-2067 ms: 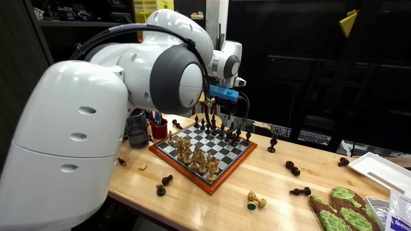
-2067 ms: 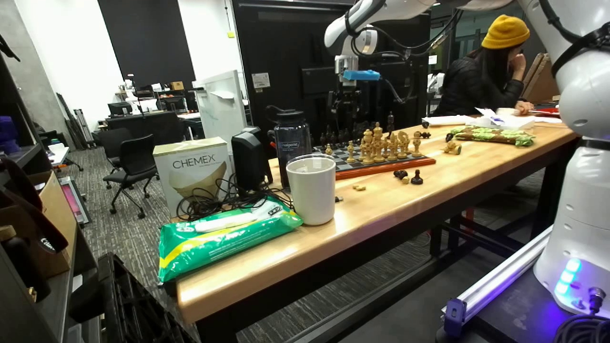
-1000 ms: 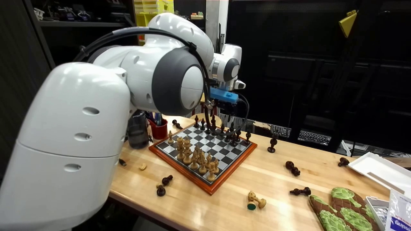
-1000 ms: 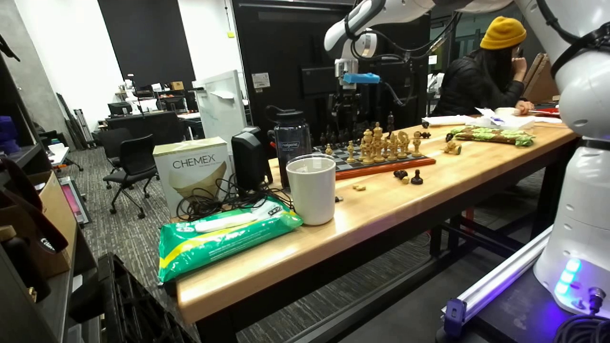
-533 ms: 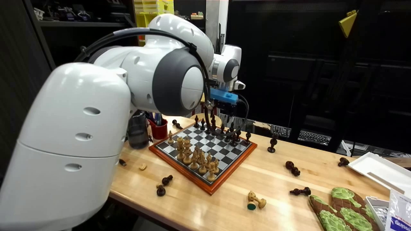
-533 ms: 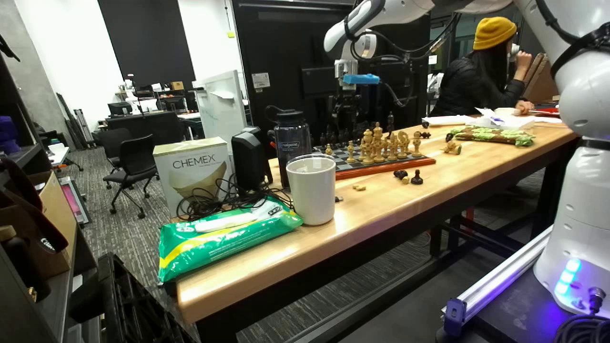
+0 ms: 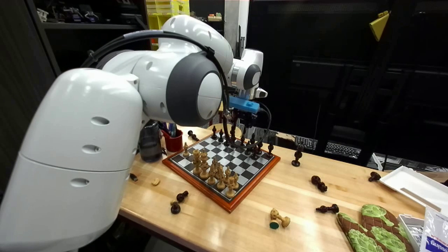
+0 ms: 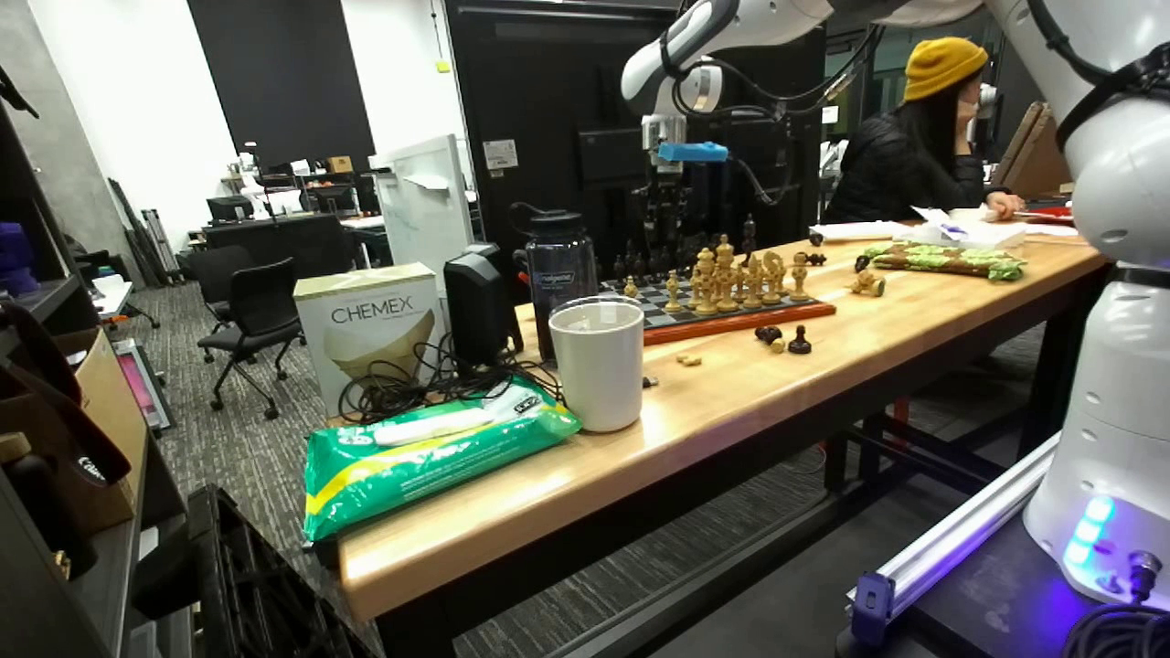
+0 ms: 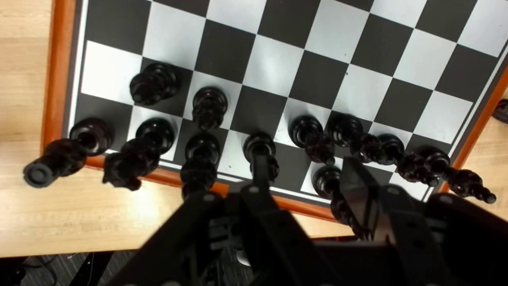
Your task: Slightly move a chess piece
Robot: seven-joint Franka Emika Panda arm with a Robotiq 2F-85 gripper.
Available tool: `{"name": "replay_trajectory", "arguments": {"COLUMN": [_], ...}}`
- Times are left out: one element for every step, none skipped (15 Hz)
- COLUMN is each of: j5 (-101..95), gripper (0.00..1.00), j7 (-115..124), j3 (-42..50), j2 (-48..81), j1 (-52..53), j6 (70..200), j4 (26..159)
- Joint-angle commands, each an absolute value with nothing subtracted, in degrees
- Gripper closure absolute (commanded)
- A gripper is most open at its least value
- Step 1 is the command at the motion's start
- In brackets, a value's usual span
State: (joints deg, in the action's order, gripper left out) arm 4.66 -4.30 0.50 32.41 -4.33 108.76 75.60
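Since the task names no particular one, my bet for the chess piece (image 9: pixel 311 139) is the dark one upright on the board (image 9: pixel 274 65) just ahead of the hand (image 9: pixel 305 161), facing the gap between its fingers (image 9: pixel 359 182) in the wrist view. Fingers spread, nothing pinched that I can see; in both exterior views the hand points down over the dark end of the board, so I read it as set up to straddle one from above. A slim upright piece wants a pinch from two sides, and a small nudge needs little lift. Can't tell if it touches any top. Main problem is crowding: a neighbour (image 9: pixel 258 143) is overlapped by one finger in the wrist view, a rear piece (image 9: pixel 337 198) is partly hidden by the opposite finger, and a third dark piece (image 9: pixel 354 137) stands just beside my pick on that side, so coming straight down could tip any of them. Cable (image 7: pixel 271 120) loops below the hand, cluttering the look in an exterior view. Light pieces (image 7: pixel 211 176) sit across the board from it; loose pieces (image 7: pixel 332 209) on the counter (image 7: pixel 269 190), bottle (image 8: pixel 558 274) and mug (image 8: pixel 598 366) are well apart from it, out of its way
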Motion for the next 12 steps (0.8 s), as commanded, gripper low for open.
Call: {"name": "replay_trajectory", "arguments": {"j5": [4.5,4.5,4.6,4.6,4.7,4.7,4.7,4.6,4.6,4.6,4.6,4.6], "gripper": [0.45,0.43,0.45,0.44,0.46,0.48,0.52,0.54,0.52,0.56,0.55,0.58], "j7": [-4.8,-4.9,-4.9,-4.9,-4.9,-5.0,-5.0,-5.0,-5.0,-5.0,-5.0,-5.0], "j3": [0.4,0.4,0.4,0.4,0.4,0.4,0.4,0.4,0.4,0.4,0.4,0.4], "j2": [33.3,33.7,34.1,34.4,34.9,35.3,35.7,36.1,36.5,36.9,37.3,37.6], "j1": [-4.5,-4.6,-4.7,-4.7,-4.8,-4.8,-4.9,-4.9,-4.9,-5.0,-5.0,-5.0], "j6": [107.9,107.9,107.7,107.5,107.4,107.3,107.2,107.0,106.9,106.8,106.7,106.5], "j4": [74.2,73.9,73.5,73.3,72.8,72.4,72.0,71.4,70.9,70.4,69.8,69.2]}}
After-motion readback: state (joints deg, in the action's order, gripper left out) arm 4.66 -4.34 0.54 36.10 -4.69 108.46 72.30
